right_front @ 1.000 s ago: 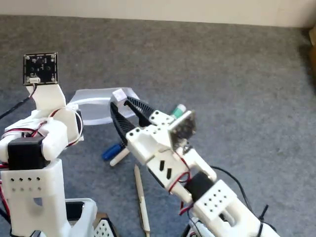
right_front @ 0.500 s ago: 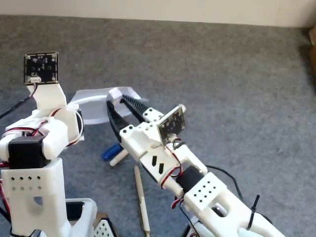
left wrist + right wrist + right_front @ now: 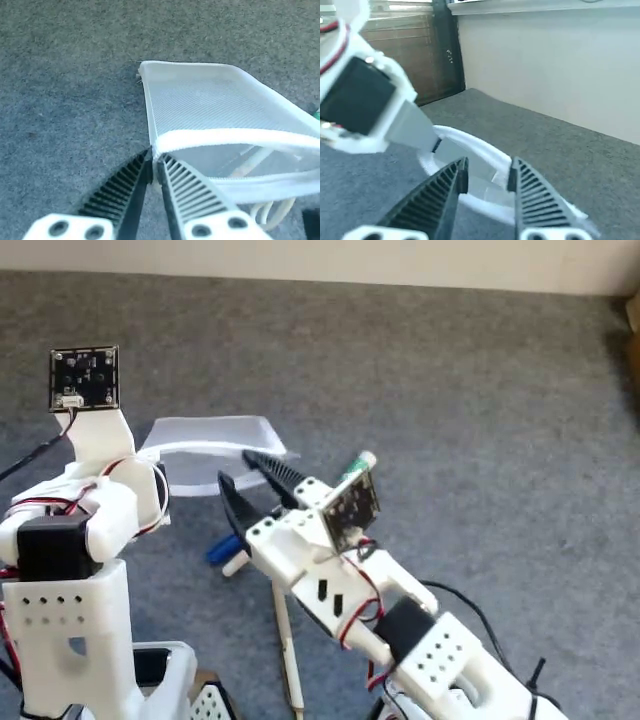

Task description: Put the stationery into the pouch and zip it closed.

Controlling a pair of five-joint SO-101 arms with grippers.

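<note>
A translucent white mesh pouch [image 3: 215, 435] hangs above the grey carpet with its mouth held open. My left gripper [image 3: 154, 157] is shut on the pouch [image 3: 210, 100] at the corner of its white rim. My right gripper [image 3: 234, 467] hangs open just over the pouch mouth, and in its wrist view the right gripper [image 3: 488, 167] frames the white rim [image 3: 480, 147] without pinching it. A blue pen [image 3: 225, 547] and a beige pen [image 3: 286, 640] lie on the carpet near the arms. A white-capped glue stick pokes out behind the right arm.
The left arm [image 3: 90, 510] stands at the left with its camera board raised. Pale stick shapes [image 3: 267, 210] show through the mesh. A light wall and dark wooden furniture [image 3: 405, 55] are beyond the carpet. Open carpet stretches to the right.
The right gripper opened part way and sank slightly, staying near the pouch's rim. The small white piece at its fingertips is gone, and the pouch hangs much as before.
</note>
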